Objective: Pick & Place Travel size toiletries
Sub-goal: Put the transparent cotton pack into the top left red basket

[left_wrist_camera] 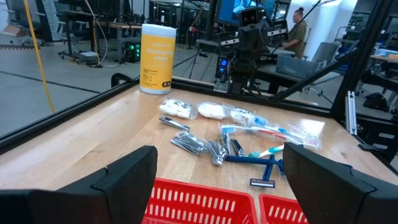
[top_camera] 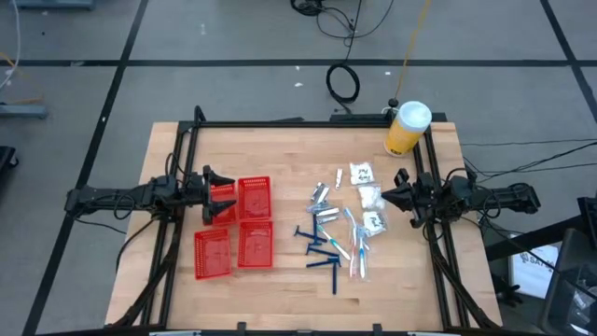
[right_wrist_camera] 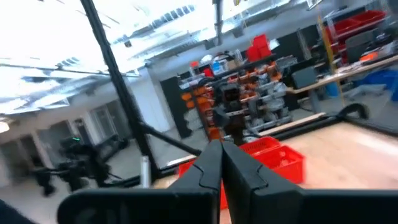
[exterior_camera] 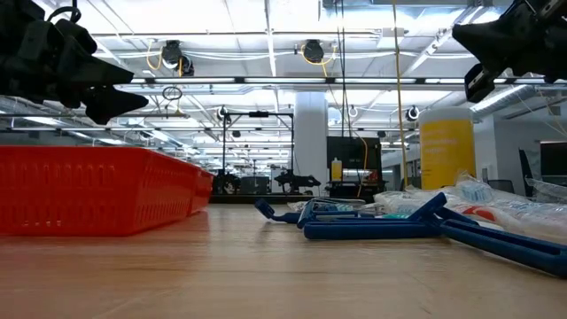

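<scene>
The travel size toiletries lie loose on the wooden table, right of centre: dark blue razors (top_camera: 322, 250), clear-wrapped toothbrushes (top_camera: 356, 245), small silver nail clippers and white packets (top_camera: 366, 187). My left gripper (top_camera: 219, 194) hovers open and level above the left side of the red baskets (top_camera: 238, 229), pointing toward the toiletries (left_wrist_camera: 236, 140). My right gripper (top_camera: 390, 194) is shut, held in the air just right of the packets, tilted slightly upward; its closed fingers (right_wrist_camera: 222, 155) hold nothing.
A yellow jar with a white lid (top_camera: 407, 129) stands at the far right corner. Several red mesh baskets (exterior_camera: 97, 190) sit left of centre. A black frame (top_camera: 308, 122) runs along the table's edges. A person (left_wrist_camera: 297, 31) stands in the room beyond the table.
</scene>
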{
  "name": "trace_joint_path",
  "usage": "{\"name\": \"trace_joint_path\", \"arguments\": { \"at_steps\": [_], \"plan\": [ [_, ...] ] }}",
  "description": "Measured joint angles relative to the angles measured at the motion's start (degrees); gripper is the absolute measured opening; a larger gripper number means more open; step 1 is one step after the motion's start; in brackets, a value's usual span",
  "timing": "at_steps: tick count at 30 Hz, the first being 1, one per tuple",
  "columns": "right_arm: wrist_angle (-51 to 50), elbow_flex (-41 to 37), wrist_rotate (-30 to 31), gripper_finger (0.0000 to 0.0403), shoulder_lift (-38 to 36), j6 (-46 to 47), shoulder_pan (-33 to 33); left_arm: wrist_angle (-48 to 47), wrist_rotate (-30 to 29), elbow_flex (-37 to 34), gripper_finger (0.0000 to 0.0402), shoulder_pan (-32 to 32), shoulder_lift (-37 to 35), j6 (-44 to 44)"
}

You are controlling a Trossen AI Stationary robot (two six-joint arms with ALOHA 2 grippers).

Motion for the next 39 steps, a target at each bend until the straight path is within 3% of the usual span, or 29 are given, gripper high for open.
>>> {"name": "trace_joint_path", "arguments": {
  "at_steps": [9, 16, 20, 25, 27, 30, 34, 39],
  "plan": [
    [-8.0, 0.0, 1.7, 0.0000, 3.2, -5.6, 0.0, 0.0, 0.0, 0.0, 0.0335, 0.0, 0.0, 0.0],
    [-4.1, -0.7, 1.5, 0.0015, 9.1, -9.9, 0.0, 0.0, 0.0, 0.0, 0.0335, 0.0, 0.0, 0.0],
    [1.5, -0.7, 0.0, 0.0074, 13.9, -10.2, 1.3, 0.0, 0.0, 0.0, 0.0335, 0.0, 0.0, 0.0],
    [3.0, 0.2, 2.5, 0.0191, 22.5, -10.6, 5.6, 0.0, 0.0, 0.0, 0.0335, 0.0, 0.0, 0.0],
    [-2.2, 1.7, 5.5, 0.0231, 26.6, -10.2, 7.6, 0.0, 0.0, 0.0, 0.0335, 0.0, 0.0, 0.0],
    [-12.5, 6.9, 8.4, 0.0257, 32.3, -9.0, 10.5, 0.0, 0.0, 0.0, 0.0335, 0.0, 0.0, 0.0],
    [-34.2, 15.9, 10.6, 0.0253, 39.7, -4.4, 12.6, 0.0, 0.0, 0.0, 0.0335, 0.0, 0.0, 0.0],
    [-49.7, 23.0, 10.6, 0.0229, 46.9, 2.7, 12.8, 0.3, 0.0, 0.0, 0.0335, 0.0, 0.0, 0.0]
  ]
}}
